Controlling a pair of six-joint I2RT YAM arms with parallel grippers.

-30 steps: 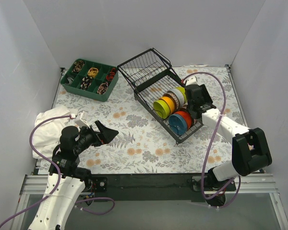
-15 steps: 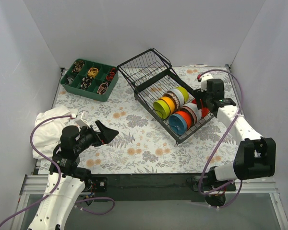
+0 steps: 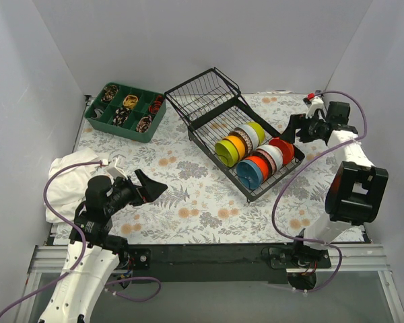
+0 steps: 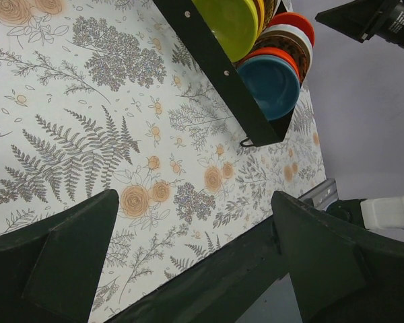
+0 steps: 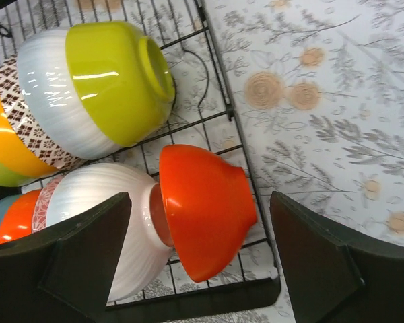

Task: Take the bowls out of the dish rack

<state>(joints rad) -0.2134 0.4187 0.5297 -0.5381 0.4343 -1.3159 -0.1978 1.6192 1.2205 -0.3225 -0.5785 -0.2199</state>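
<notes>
Right gripper (image 3: pixel 293 128) farther back from dish rack (image 3: pixel 200 101) — jaws wide, empty.

No text, label, brand, number or sign can be read in any view. The bowls (image 5: pixel 114 81) carry only plain colours and a brown pattern, without letters.

A floral table cover (image 3: pixel 188 208) spreads across the top view. At ten o'clock on it sits a green tray (image 3: pixel 114 126), with small dark, yellow and red pieces in its compartments. At nine o'clock a crumpled white cloth (image 3: pixel 71 176) lies at the cover's edge, well apart from the tray.
</notes>
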